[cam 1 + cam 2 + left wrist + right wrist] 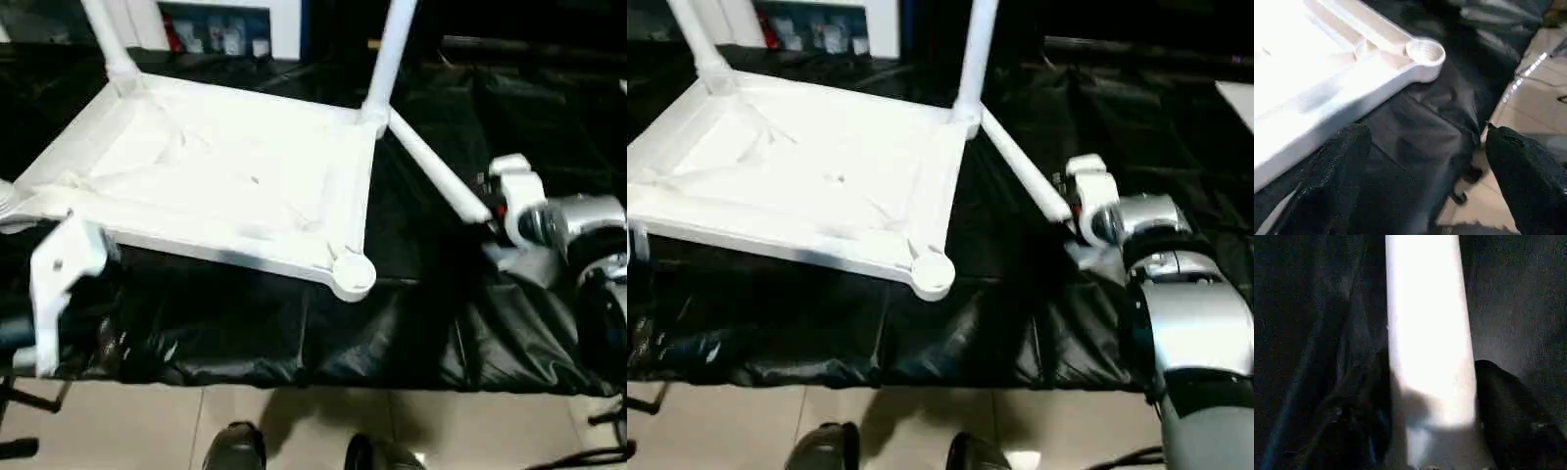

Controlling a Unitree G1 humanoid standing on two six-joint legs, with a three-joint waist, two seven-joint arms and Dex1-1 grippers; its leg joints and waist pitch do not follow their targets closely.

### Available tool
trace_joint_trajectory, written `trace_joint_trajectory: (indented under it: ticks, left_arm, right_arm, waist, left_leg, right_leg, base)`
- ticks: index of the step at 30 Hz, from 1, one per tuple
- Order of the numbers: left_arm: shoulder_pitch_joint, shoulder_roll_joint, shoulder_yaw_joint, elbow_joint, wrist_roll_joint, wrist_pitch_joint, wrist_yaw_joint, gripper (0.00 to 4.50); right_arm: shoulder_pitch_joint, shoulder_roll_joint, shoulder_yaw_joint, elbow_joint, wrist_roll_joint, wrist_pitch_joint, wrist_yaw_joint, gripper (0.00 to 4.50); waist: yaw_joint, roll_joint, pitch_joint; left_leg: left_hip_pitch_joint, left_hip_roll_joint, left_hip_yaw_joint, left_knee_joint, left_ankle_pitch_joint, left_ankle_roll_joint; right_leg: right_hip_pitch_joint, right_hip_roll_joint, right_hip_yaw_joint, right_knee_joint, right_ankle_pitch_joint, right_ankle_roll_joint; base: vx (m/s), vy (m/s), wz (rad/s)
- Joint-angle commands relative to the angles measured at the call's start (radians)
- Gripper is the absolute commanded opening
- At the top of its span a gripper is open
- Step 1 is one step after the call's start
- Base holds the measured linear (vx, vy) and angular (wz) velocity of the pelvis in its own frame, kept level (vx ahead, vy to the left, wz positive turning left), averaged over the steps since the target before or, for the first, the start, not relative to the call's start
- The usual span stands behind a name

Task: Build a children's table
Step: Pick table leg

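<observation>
The white tabletop [225, 186] lies upside down on the black-covered bench, ribbed side up. Two white legs [392, 49] [108, 39] stand upright in its far corner sockets. The near right corner socket [353, 274] is an empty round hole, seen close in the left wrist view [1425, 51]. A third leg [436, 166] lies on the cloth, slanting from the far right corner toward my right gripper [490, 211], which is shut on its end [1427, 333]. My left gripper [1425, 132] is open, just in front of the tabletop's near edge.
The black cloth [294, 333] hangs over the bench's front edge, with tiled floor [127, 431] and my feet [235, 446] below. A shelf with coloured items [216, 34] stands behind. A white board corner [1239, 98] shows at the far right.
</observation>
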Motion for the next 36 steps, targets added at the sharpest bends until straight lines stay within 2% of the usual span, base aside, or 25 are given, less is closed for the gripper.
trace_joint_trajectory:
  ticks: [1, 3, 4, 5, 9, 12, 14, 15, 16, 17, 18, 19, 20, 21, 22, 24, 25, 26, 27, 29, 30, 31, 32, 33, 36]
  left_arm:
    - [-0.016, -0.006, -0.031, 0.004, 0.004, -0.011, 0.014, 4.20]
    - [-0.027, -0.010, -0.046, 0.010, 0.004, -0.017, 0.020, 4.20]
    - [-0.045, -0.019, -0.074, 0.022, 0.016, -0.032, 0.028, 4.20]
    - [-0.062, -0.031, -0.101, 0.034, 0.027, -0.045, 0.036, 4.20]
    - [-0.102, -0.063, -0.167, 0.066, 0.056, -0.076, 0.048, 4.20]
    - [-0.184, -0.135, -0.282, 0.152, 0.117, -0.133, 0.067, 4.20]
    - [-0.240, -0.189, -0.357, 0.233, 0.179, -0.193, 0.092, 4.20]
    - [-0.245, -0.194, -0.362, 0.240, 0.185, -0.199, 0.095, 4.20]
    - [-0.273, -0.223, -0.394, 0.285, 0.226, -0.231, 0.126, 4.20]
    - [-0.299, -0.247, -0.419, 0.323, 0.259, -0.256, 0.152, 4.20]
    - [-0.312, -0.264, -0.429, 0.344, 0.274, -0.267, 0.174, 4.20]
    - [-0.324, -0.279, -0.438, 0.364, 0.285, -0.277, 0.189, 4.20]
    - [-0.340, -0.309, -0.444, 0.386, 0.303, -0.287, 0.232, 4.20]
    - [-0.368, -0.364, -0.452, 0.425, 0.324, -0.303, 0.289, 4.20]
    - [-0.371, -0.377, -0.449, 0.429, 0.322, -0.302, 0.301, 4.20]
    - [-0.404, -0.472, -0.440, 0.470, 0.305, -0.315, 0.357, 4.20]
    - [-0.404, -0.472, -0.440, 0.470, 0.305, -0.315, 0.357, 4.20]
    - [-0.416, -0.492, -0.442, 0.488, 0.304, -0.325, 0.363, 4.20]
    - [-0.446, -0.543, -0.449, 0.538, 0.320, -0.355, 0.398, 4.20]
    - [-0.464, -0.575, -0.450, 0.564, 0.316, -0.358, 0.414, 4.20]
    - [-0.496, -0.625, -0.449, 0.604, 0.304, -0.355, 0.430, 4.35]
    - [-0.517, -0.651, -0.444, 0.617, 0.281, -0.344, 0.425, 4.44]
    - [-0.517, -0.651, -0.444, 0.617, 0.281, -0.344, 0.425, 4.50]
    - [-0.531, -0.667, -0.441, 0.624, 0.267, -0.336, 0.420, 4.50]
    - [-0.594, -0.729, -0.422, 0.651, 0.189, -0.287, 0.402, 4.50]
  right_arm:
    - [0.038, -0.004, 0.014, 0.034, -0.020, 0.024, 0.002, 2.68]
    - [0.040, -0.006, 0.012, 0.033, -0.020, 0.020, -0.006, 2.49]
    - [0.042, -0.006, 0.000, 0.032, -0.012, 0.014, -0.022, 2.37]
    - [0.044, -0.005, -0.018, 0.031, 0.001, 0.008, -0.043, 2.37]
    - [0.046, -0.006, -0.081, 0.027, 0.050, -0.007, -0.103, 2.05]
    - [0.048, -0.017, -0.204, 0.018, 0.157, -0.043, -0.169, 1.95]
    - [0.052, -0.023, -0.279, 0.008, 0.229, -0.086, -0.188, 1.94]
    - [0.053, -0.023, -0.286, 0.007, 0.235, -0.092, -0.189, 1.94]
    - [0.059, -0.020, -0.319, -0.002, 0.267, -0.135, -0.202, 1.93]
    - [0.065, -0.017, -0.347, -0.008, 0.292, -0.173, -0.214, 1.93]
    - [0.070, -0.011, -0.371, -0.016, 0.311, -0.209, -0.221, 1.93]
    - [0.074, -0.007, -0.387, -0.020, 0.322, -0.234, -0.226, 1.93]
    - [0.085, 0.001, -0.414, -0.035, 0.348, -0.284, -0.226, 1.93]
    - [0.099, 0.011, -0.452, -0.056, 0.386, -0.345, -0.224, 1.93]
    - [0.103, 0.014, -0.463, -0.064, 0.396, -0.352, -0.225, 1.93]
    - [0.135, 0.039, -0.537, -0.145, 0.476, -0.383, -0.181, 1.93]
    - [0.135, 0.039, -0.537, -0.145, 0.476, -0.383, -0.181, 1.93]
    - [0.142, 0.044, -0.552, -0.164, 0.494, -0.384, -0.163, 1.93]
    - [0.203, 0.085, -0.570, -0.316, 0.560, -0.351, -0.059, 1.93]
    - [0.274, 0.124, -0.562, -0.484, 0.625, -0.280, 0.001, 1.93]
    - [0.421, 0.184, -0.512, -0.802, 0.751, -0.137, 0.088, 1.93]
    - [0.477, 0.199, -0.486, -0.913, 0.802, -0.080, 0.111, 1.93]
    - [0.477, 0.199, -0.486, -0.913, 0.802, -0.080, 0.111, 1.93]
    - [0.505, 0.205, -0.471, -0.966, 0.829, -0.051, 0.121, 1.93]
    - [0.631, 0.207, -0.381, -1.162, 0.962, 0.099, 0.169, 1.92]
  waist:
    - [0.003, 0.024, -0.094]
    - [0.003, 0.021, -0.096]
    - [0.007, 0.012, -0.109]
    - [0.010, 0.016, -0.113]
    - [0.021, 0.013, -0.124]
    - [0.025, 0.006, -0.124]
    - [0.029, 0.013, -0.125]
    - [0.028, 0.010, -0.125]
    - [0.028, 0.020, -0.129]
    - [0.025, 0.021, -0.129]
    - [0.025, 0.017, -0.131]
    - [0.022, 0.025, -0.135]
    - [0.018, 0.022, -0.137]
    - [0.017, 0.028, -0.137]
    - [0.013, 0.030, -0.140]
    - [0.010, 0.042, -0.145]
    - [0.012, 0.035, -0.152]
    - [0.007, 0.034, -0.154]
    - [0.005, 0.048, -0.153]
    - [0.008, 0.040, -0.161]
    - [0.005, 0.045, -0.160]
    - [0.010, 0.050, -0.157]
    - [0.013, 0.048, -0.165]
    - [0.006, 0.042, -0.165]
    - [0.005, 0.045, -0.160]
  left_leg:
    - [0.029, 0.042, -0.017, -0.070, -0.175, -0.033]
    - [0.026, 0.042, -0.017, -0.069, -0.186, -0.037]
    - [0.028, 0.043, -0.017, -0.066, -0.182, -0.038]
    - [0.028, 0.043, -0.018, -0.064, -0.186, -0.043]
    - [0.030, 0.040, -0.017, -0.060, -0.208, -0.053]
    - [0.032, 0.037, -0.016, -0.060, -0.247, -0.060]
    - [0.035, 0.036, -0.020, -0.059, -0.299, -0.070]
    - [0.035, 0.036, -0.020, -0.059, -0.309, -0.071]
    - [0.031, 0.036, -0.025, -0.058, -0.305, -0.077]
    - [0.037, 0.034, -0.022, -0.057, -0.320, -0.074]
    - [0.038, 0.033, -0.023, -0.056, -0.319, -0.075]
    - [0.031, 0.032, -0.026, -0.056, -0.303, -0.074]
    - [0.029, 0.031, -0.025, -0.054, -0.290, -0.070]
    - [0.029, 0.030, -0.024, -0.053, -0.289, -0.066]
    - [0.029, 0.030, -0.024, -0.051, -0.282, -0.059]
    - [0.026, 0.024, -0.021, -0.045, -0.263, -0.035]
    - [0.023, 0.025, -0.022, -0.043, -0.231, -0.020]
    - [0.016, 0.022, -0.022, -0.042, -0.204, -0.004]
    - [0.018, 0.020, -0.021, -0.039, -0.205, 0.003]
    - [0.016, 0.023, -0.021, -0.038, -0.160, 0.044]
    - [0.016, 0.023, -0.022, -0.039, -0.155, 0.051]
    - [0.020, 0.024, -0.021, -0.041, -0.162, 0.068]
    - [0.021, 0.030, -0.026, -0.042, -0.153, 0.066]
    - [0.012, 0.025, -0.026, -0.044, -0.140, 0.062]
    - [0.023, 0.024, -0.021, -0.042, -0.184, 0.037]
  right_leg:
    - [0.060, -0.054, 0.056, -0.042, -0.104, -0.301]
    - [0.062, -0.056, 0.057, -0.042, -0.112, -0.299]
    - [0.067, -0.059, 0.056, -0.041, -0.128, -0.294]
    - [0.066, -0.061, 0.056, -0.042, -0.143, -0.288]
    - [0.064, -0.060, 0.058, -0.042, -0.181, -0.264]
    - [0.059, -0.058, 0.060, -0.051, -0.255, -0.225]
    - [0.053, -0.059, 0.060, -0.057, -0.330, -0.189]
    - [0.052, -0.059, 0.061, -0.058, -0.343, -0.180]
    - [0.057, -0.061, 0.059, -0.052, -0.346, -0.176]
    - [0.050, -0.058, 0.059, -0.063, -0.356, -0.161]
    - [0.051, -0.058, 0.058, -0.062, -0.352, -0.160]
    - [0.058, -0.059, 0.057, -0.058, -0.333, -0.163]
    - [0.058, -0.056, 0.055, -0.056, -0.309, -0.173]
    - [0.058, -0.054, 0.055, -0.056, -0.296, -0.174]
    - [0.060, -0.053, 0.054, -0.055, -0.267, -0.183]
    - [0.064, -0.048, 0.054, -0.055, -0.235, -0.194]
    - [0.068, -0.049, 0.052, -0.050, -0.210, -0.202]
    - [0.070, -0.045, 0.049, -0.048, -0.191, -0.211]
    - [0.068, -0.043, 0.050, -0.050, -0.192, -0.212]
    - [0.075, -0.040, 0.049, -0.048, -0.149, -0.179]
    - [0.073, -0.038, 0.048, -0.049, -0.151, -0.185]
    - [0.073, -0.038, 0.049, -0.061, -0.173, -0.162]
    - [0.071, -0.041, 0.046, -0.055, -0.176, -0.165]
    - [0.076, -0.038, 0.043, -0.056, -0.179, -0.170]
    - [0.066, -0.043, 0.045, -0.073, -0.293, -0.159]
  base:
    - [0.000, 0.000, 0.00]
    - [0.000, 0.000, 0.00]
    - [0.000, 0.000, 0.00]
    - [0.000, 0.000, 0.00]
    - [0.000, 0.000, 0.00]
    - [0.000, 0.000, 0.00]
    - [0.000, 0.000, 0.00]
    - [0.000, 0.000, 0.00]
    - [0.000, 0.000, 0.00]
    - [0.000, 0.000, 0.00]
    - [0.000, 0.000, 0.00]
    - [0.000, 0.000, 0.00]
    - [0.000, 0.000, 0.00]
    - [0.000, 0.000, 0.00]
    - [0.000, 0.000, 0.00]
    - [0.000, 0.000, 0.00]
    - [0.000, 0.000, 0.00]
    - [0.000, 0.000, 0.00]
    - [0.000, 0.000, 0.00]
    - [0.000, 0.000, 0.00]
    - [0.000, 0.000, 0.00]
    - [0.000, 0.000, 0.00]
    - [0.000, 0.000, 0.00]
    - [0.000, 0.000, 0.00]
    - [0.000, 0.000, 0.00]
